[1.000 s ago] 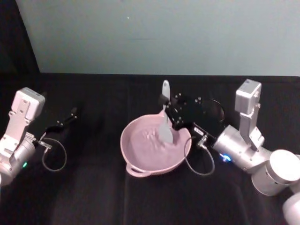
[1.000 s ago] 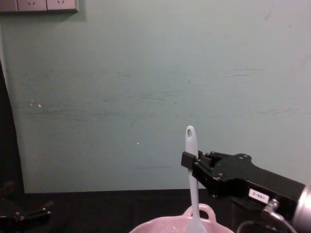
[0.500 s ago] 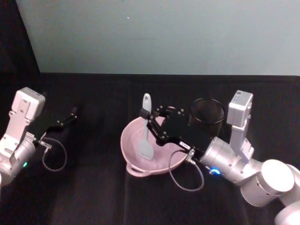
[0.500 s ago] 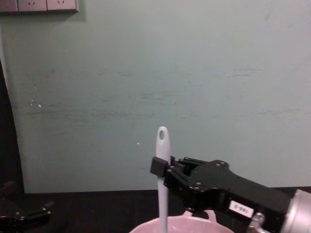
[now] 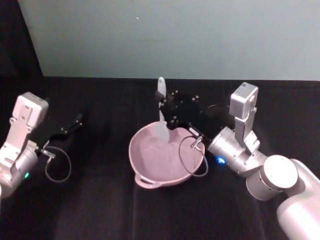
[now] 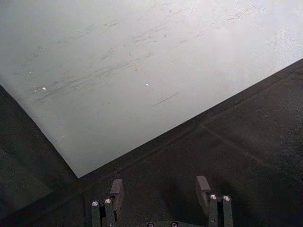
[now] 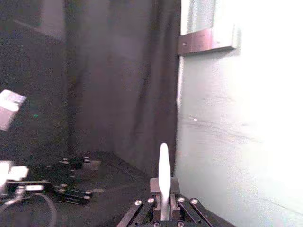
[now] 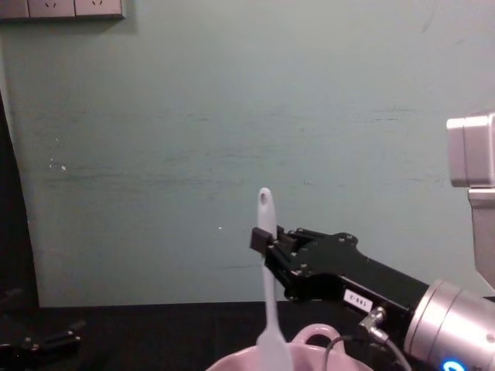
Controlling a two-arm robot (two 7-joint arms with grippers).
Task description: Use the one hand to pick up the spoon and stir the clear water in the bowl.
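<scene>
The pale pink bowl [image 5: 145, 172] sits mid-table, with its loop handle [image 8: 318, 335] in the chest view. Clear water [image 5: 157, 157] shows only as a faint sheen inside. The white spoon [image 5: 161, 117] stands nearly upright, its flat end over the bowl's far rim and its holed tip [image 8: 264, 198] on top. My right gripper [image 5: 164, 106] is shut on the spoon's handle, seen also from the chest [image 8: 264, 241] and from the wrist [image 7: 164, 189], where the spoon [image 7: 164, 170] rises between the fingers. My left gripper [image 5: 70, 128] rests parked at the left, open [image 6: 159, 188].
The table is covered in black cloth [image 5: 100, 210]. A pale green wall [image 8: 232, 116] stands close behind it. The right arm's cable [image 5: 192, 160] loops over the bowl's right side. A cable loop [image 5: 57, 167] lies by the left arm.
My right gripper has carried the spoon from the bowl's right side round to the near left and now to the far rim. The left arm has stayed still.
</scene>
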